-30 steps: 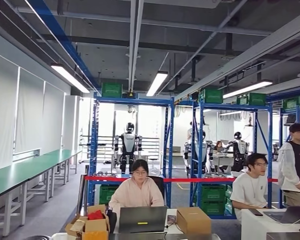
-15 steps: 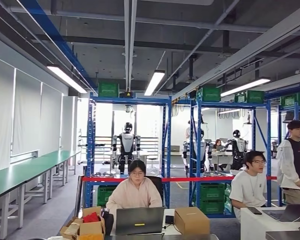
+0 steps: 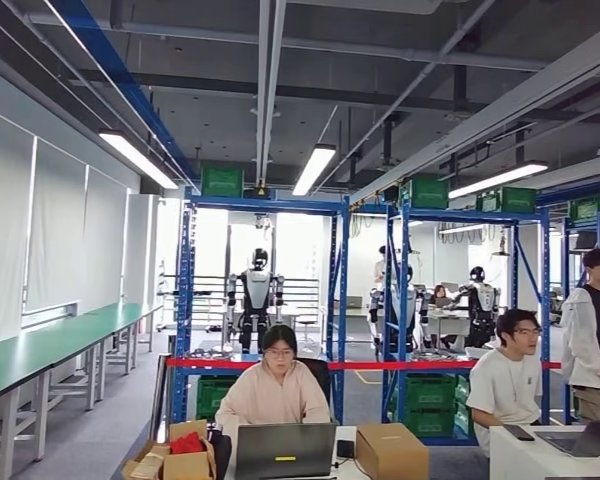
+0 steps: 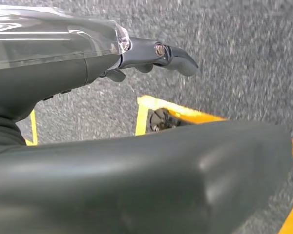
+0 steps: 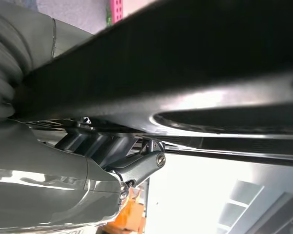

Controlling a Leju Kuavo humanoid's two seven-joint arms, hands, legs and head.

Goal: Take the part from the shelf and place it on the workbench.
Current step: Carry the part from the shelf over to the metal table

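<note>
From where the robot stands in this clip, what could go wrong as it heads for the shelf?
1. A red barrier tape runs across the blue shelves, and seated people with a laptop and cardboard boxes sit in front; walking straight ahead risks a collision.
2. No part is recognisable on the shelves, so the robot may pick the wrong target.
3. The left hand hangs over the floor, far from ready to grasp.

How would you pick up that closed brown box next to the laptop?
Probably by the two short ends of the cardboard box beside the laptop, squeezing in from its left and right at once. Its top is flat and shut, with no handle or open flap showing, so only the upright end walls give something to press against.
</note>
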